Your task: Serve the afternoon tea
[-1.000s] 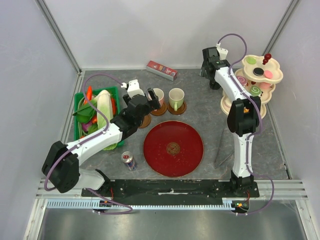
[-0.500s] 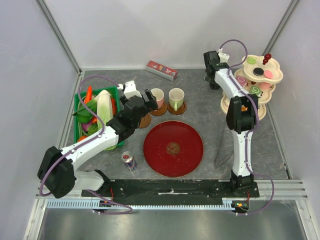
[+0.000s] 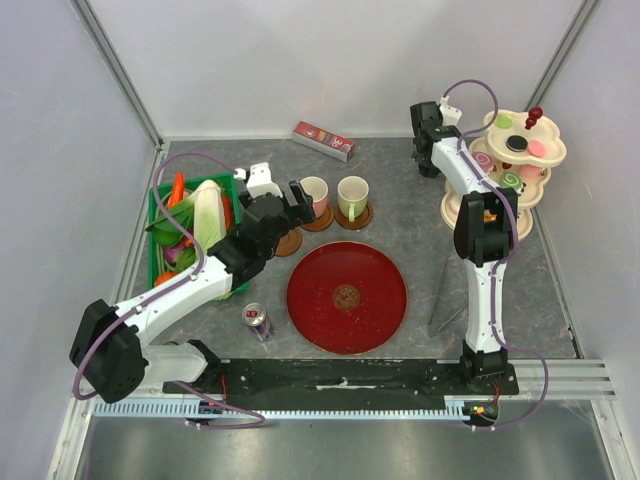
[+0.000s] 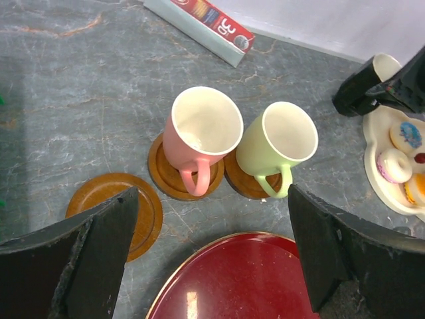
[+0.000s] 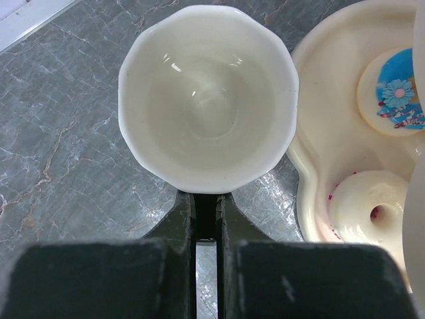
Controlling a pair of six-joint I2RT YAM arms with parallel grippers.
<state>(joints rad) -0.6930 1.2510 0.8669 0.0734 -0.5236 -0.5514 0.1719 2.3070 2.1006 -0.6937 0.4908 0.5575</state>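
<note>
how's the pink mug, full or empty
Empty: the left wrist view looks down into the upright pink mug on its saucer and shows only bare cream interior.

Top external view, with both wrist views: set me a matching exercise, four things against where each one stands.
Things
1. pink mug
2. black mug
3. third saucer
4. can

Places
A. by the stand, handle in the shut right gripper
B. just left of the red plate
C. on a saucer, beside the green mug
D. left of the pink mug, nothing on it

Pairs: 1-C, 2-A, 3-D, 4-B
</note>
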